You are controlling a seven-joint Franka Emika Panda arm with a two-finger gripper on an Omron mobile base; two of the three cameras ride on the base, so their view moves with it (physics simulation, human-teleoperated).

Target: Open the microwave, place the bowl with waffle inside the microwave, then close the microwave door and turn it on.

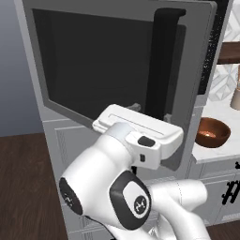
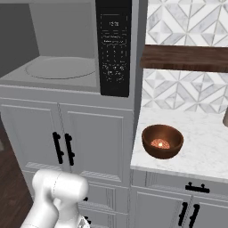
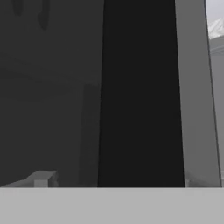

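On the white marble bench (image 2: 200, 156), near its front left corner, stands one small round glossy copper-brown bowl (image 2: 162, 141), upright, holding one orange-brown waffle (image 2: 160, 144) with a pale spot at its centre. Bowl and waffle sit apart from the robot. Left of the bench, one large grey built-in microwave (image 2: 67, 53) stands open: its pale grey cavity and one round turntable (image 2: 60, 67) are exposed, with one black control panel strip (image 2: 114, 46) at its right side. One wide grey-framed microwave door (image 1: 112, 65) with a dark tinted window is swung out toward the base, carrying one long black vertical bar handle (image 1: 161, 65). The white arm's hand (image 1: 138, 133) sits just in front of the door's lower part, by the handle's foot. From the hand camera, the black handle (image 3: 140, 92) runs between the two grey fingers (image 3: 41, 179), which stand spread wide on either side and pinch nothing. One dark wooden shelf (image 2: 185, 58) hangs above the bench.
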